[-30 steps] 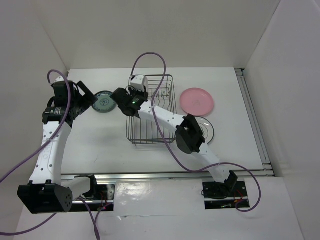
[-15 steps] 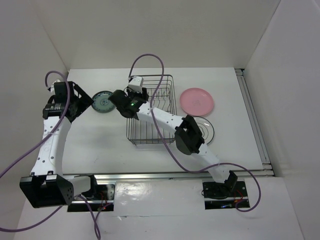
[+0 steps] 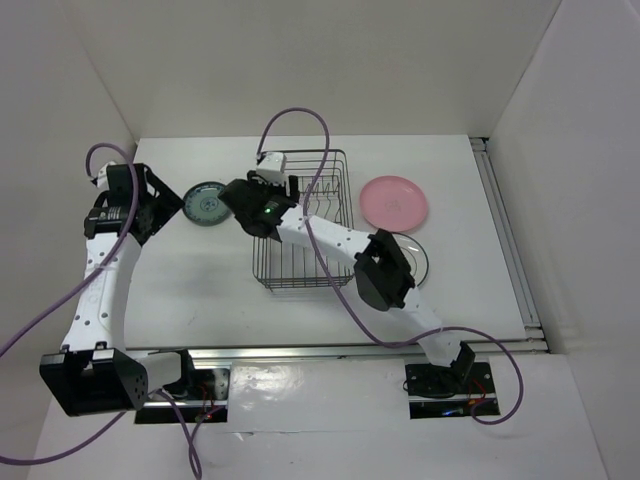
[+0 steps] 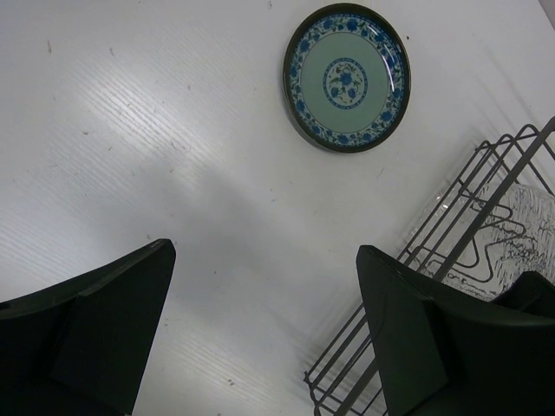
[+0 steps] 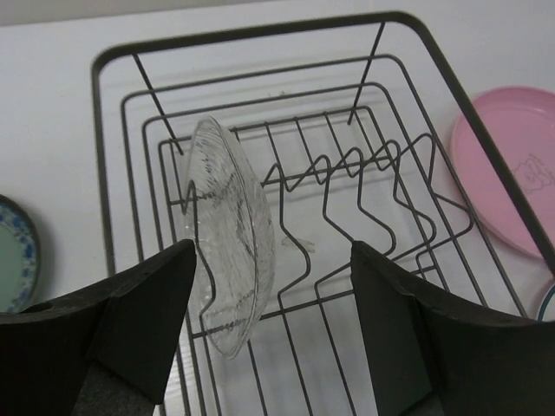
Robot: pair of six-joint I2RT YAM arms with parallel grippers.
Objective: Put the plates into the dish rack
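**Right wrist view: both my grippers wide open, glass plate on edge in the rack**

My right gripper (image 5: 270, 286) is spread wide and has hold of nothing. It hangs over the rack (image 5: 260, 30). Between its fingers, close to the one on the picture's left, the glass plate (image 5: 230, 260) stands on edge inside the rack. It leans a little among the upright prongs (image 5: 347, 186). Whether that finger touches the plate I cannot tell.

Outside the rack's right-hand rim, the pink plate (image 5: 512, 165) lies flat on the desk (image 4: 130, 130). On the opposite side, a sliver of the blue-patterned plate (image 5: 13, 260) shows at the picture's edge.

My left gripper (image 4: 264, 295) is also fully open and empty, hovering above bare desk. The blue-patterned plate lies flat on the desk ahead of it, well apart from the fingers and beside the rack without touching it.

From above, the ringed plate (image 3: 415, 255) lies on the desk near the pink one, partly hidden under my right arm.
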